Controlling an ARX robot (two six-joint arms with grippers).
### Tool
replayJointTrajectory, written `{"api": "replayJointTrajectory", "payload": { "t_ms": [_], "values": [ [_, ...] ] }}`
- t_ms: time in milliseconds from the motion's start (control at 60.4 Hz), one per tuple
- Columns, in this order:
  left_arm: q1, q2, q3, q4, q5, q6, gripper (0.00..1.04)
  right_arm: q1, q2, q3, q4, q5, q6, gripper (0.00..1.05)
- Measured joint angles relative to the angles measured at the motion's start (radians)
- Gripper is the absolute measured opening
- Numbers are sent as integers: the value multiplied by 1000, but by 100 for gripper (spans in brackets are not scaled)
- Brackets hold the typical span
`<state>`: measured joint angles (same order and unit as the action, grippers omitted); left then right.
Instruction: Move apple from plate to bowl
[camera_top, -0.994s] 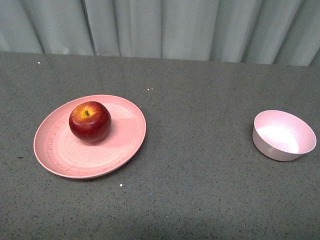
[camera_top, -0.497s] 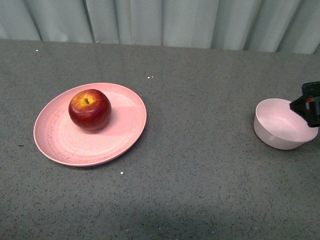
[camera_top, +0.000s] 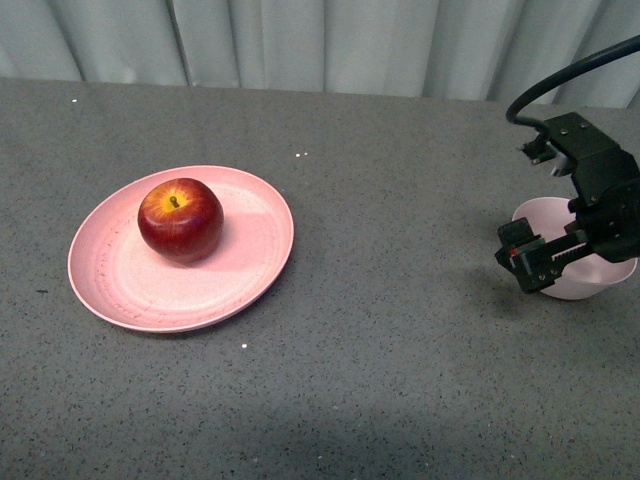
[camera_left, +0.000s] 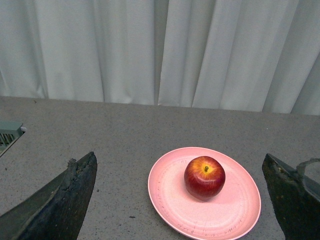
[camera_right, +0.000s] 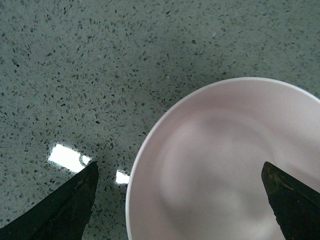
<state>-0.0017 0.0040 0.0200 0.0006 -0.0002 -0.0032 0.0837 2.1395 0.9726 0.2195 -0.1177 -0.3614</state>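
Observation:
The dark red apple (camera_top: 180, 219) sits on the wide salmon-pink plate (camera_top: 130, 285) at the left of the table. Both show in the left wrist view, the apple (camera_left: 204, 177) on the plate (camera_left: 175, 200), ahead of my open, empty left gripper (camera_left: 182, 200). The left gripper is out of the front view. The small pale pink bowl (camera_top: 590, 280) stands at the far right, partly hidden by my right gripper (camera_top: 545, 260), which hangs open over its near-left side. In the right wrist view the bowl (camera_right: 225, 165) is empty under the open right gripper (camera_right: 180, 200).
The table is a grey speckled surface (camera_top: 400, 350) with a few small white specks. A pale curtain (camera_top: 320, 40) runs along the far edge. A black cable (camera_top: 560, 75) arcs above the right arm.
My right arm has come into the front view from the right edge and now hangs over the bowl. The apple, plate and bowl have not moved.

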Motion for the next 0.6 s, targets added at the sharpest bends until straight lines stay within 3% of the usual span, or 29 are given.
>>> {"api": "replayJointTrajectory", "payload": {
  "t_ms": [132,397,596],
  "values": [
    [0,0,0,0,0,0,98,9,34,31,-13,16,-20,90],
    [0,0,0,0,0,0,98,22,47,58,-25,24,-48,51],
    [0,0,0,0,0,0,98,34,47,68,-40,34,-79,12]
  ]
}}
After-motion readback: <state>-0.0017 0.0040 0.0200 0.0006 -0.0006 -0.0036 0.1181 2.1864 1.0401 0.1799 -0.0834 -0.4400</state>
